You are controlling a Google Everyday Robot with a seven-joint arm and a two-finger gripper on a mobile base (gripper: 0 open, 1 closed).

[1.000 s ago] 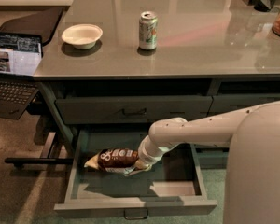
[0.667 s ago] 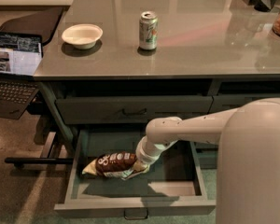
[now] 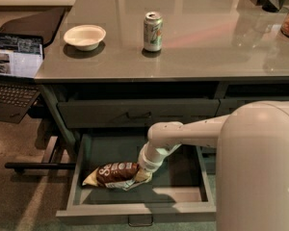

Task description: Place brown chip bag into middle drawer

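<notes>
Under the bench [image 3: 207, 47], the open middle drawer [image 3: 135, 209] already has the brown chip bag [image 3: 116, 173] lying on its floor toward seven o'clock. The job now, I judge, is to release it cleanly and draw the arm [image 3: 183, 133] up and away toward three o'clock without dragging the bag or catching the drawer's walls. The pincer [image 3: 143, 174] touches the bag's three o'clock end, though I cannot tell whether it grips or has let go. Since a second ago the bag has settled slightly toward six o'clock, nearer the drawer front.
</notes>
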